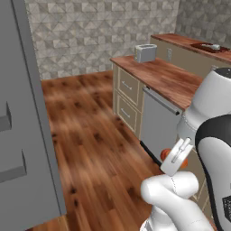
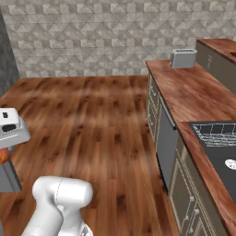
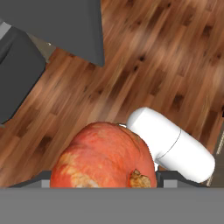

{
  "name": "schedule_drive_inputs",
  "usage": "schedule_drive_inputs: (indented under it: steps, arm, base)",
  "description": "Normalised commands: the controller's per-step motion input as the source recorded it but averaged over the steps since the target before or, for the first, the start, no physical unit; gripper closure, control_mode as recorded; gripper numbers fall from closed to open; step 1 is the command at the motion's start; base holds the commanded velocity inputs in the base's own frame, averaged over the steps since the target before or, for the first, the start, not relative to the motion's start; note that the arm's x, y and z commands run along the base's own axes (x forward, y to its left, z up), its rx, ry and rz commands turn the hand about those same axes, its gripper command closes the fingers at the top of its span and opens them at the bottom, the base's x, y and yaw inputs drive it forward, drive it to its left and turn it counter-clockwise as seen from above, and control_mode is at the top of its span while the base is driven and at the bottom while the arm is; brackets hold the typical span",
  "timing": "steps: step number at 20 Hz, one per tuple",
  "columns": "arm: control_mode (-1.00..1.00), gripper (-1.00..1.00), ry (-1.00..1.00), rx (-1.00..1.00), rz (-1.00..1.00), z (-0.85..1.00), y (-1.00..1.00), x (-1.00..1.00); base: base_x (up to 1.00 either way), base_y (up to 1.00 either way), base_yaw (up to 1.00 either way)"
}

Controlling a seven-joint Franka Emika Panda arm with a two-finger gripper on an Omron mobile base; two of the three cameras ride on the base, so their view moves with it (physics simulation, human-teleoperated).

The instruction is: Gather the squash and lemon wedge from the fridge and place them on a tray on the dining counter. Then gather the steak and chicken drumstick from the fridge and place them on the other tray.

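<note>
A round orange squash (image 3: 103, 157) with a pale patch and a dry stem scar sits between my gripper's jaws, low in the hand view. In the left base view the squash (image 1: 167, 155) peeks out orange behind the white hand, where my gripper (image 1: 177, 158) hangs above the wooden floor. In the right base view the squash (image 2: 3, 156) shows at the left edge under the hand. The grey fridge (image 1: 22, 135) stands at the left, apart from the hand. The lemon wedge, steak and chicken drumstick are out of view.
A kitchen counter (image 1: 171, 76) with a reddish wood top runs along the right, carrying a silver toaster (image 1: 145, 53). A grey dishwasher front (image 1: 158, 126) sits under it. A dark sink with a wire rack (image 2: 216, 138) lies nearer. Open wooden floor (image 2: 92, 120) stretches ahead.
</note>
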Motion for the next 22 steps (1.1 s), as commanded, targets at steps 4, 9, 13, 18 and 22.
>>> schedule_drive_inputs:
  steps: [4,9,13,18,22]
  arm:
    - [1.00,1.00,0.00,0.00,0.00,0.00,0.00,0.00]
    - [1.00,1.00,0.00,0.00,0.00,0.00,0.00,0.00]
    - [1.00,1.00,0.00,0.00,0.00,0.00,0.00,0.00]
    - [1.00,1.00,0.00,0.00,0.00,0.00,0.00,0.00]
    - [1.00,1.00,0.00,0.00,0.00,0.00,0.00,0.00]
  base:
    - [0.98,-0.62,0.01]
    - [1.00,-0.37,0.03]
    - [1.00,0.00,0.00]
    - [0.98,0.10,0.00]
    - [1.00,0.33,-0.03]
